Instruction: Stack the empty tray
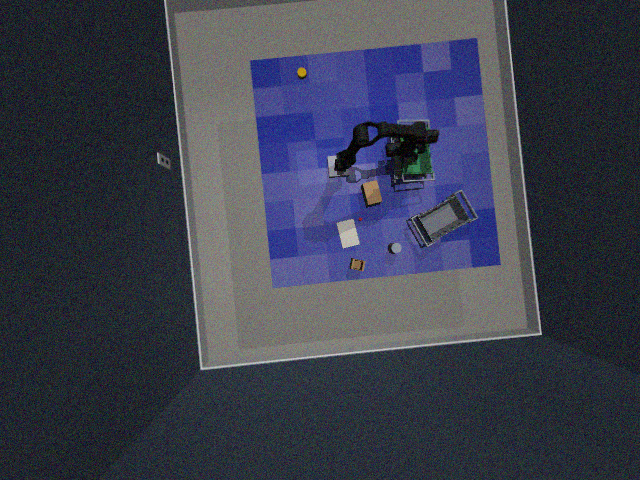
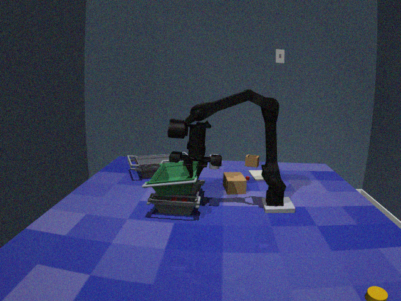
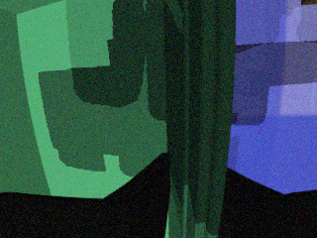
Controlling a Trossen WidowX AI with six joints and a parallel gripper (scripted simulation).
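A green empty tray [image 1: 419,165] [image 2: 171,176] [image 3: 50,99] hangs slightly tilted right over the grey loaded tray [image 1: 408,184] [image 2: 173,207], its bottom at the grey tray's top. Red blocks [image 2: 176,198] show in the gap between them. I cannot make out the two wire bars under the green tray. My gripper [image 1: 408,149] [image 2: 193,165] [image 3: 180,161] points straight down and is shut on the green tray's side wall, which runs up between the fingers in the wrist view.
A second grey tray [image 1: 467,204] [image 2: 142,160] with bars swung out lies behind. A tan box [image 1: 371,193] [image 2: 234,182], a small red ball [image 2: 247,177], a white slab [image 1: 348,233], a small brown box [image 1: 357,264] [image 2: 252,160], a grey cylinder [image 1: 394,248] and a yellow disc [image 1: 301,72] [image 2: 376,293] lie around.
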